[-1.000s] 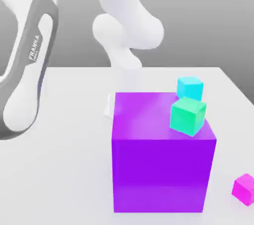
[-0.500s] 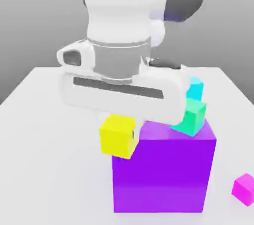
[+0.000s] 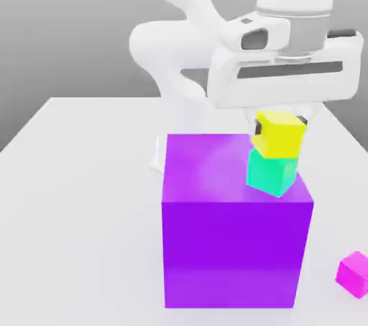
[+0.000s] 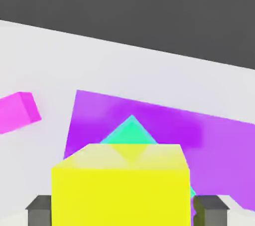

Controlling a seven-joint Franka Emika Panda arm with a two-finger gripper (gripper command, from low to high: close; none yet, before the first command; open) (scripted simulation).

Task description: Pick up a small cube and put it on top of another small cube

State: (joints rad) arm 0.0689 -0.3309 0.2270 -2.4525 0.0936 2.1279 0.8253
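My yellow cube (image 3: 281,134) sits on top of the sea-green cube (image 3: 271,173), which rests on the right part of the big purple cube's (image 3: 230,231) top face, close to its near right corner. My gripper (image 3: 282,124) is straight above the stack. In the hand view my jaws stand on either side of the yellow cube (image 4: 122,190) with no gap at the left flank, so I read them as closed and still gripping it.

To finish this well, I should open my jaws to let go of the yellow cube, then lift straight up, with no sideways drift and no wrist roll, until both fingers (image 4: 40,211) are clear of the yellow cube's top. The yellow cube looks turned a little against the green one beneath it, so any brush from a fingertip could swing it or tip it off; below that there is only the purple cube's edge and a drop to the bench (image 3: 79,195). Release first, then a slow rise, and travel only once clear.

Counted: one yellow cube, one sea-green cube, one big purple cube, one small magenta cube (image 3: 353,273) on the bench at the near right.
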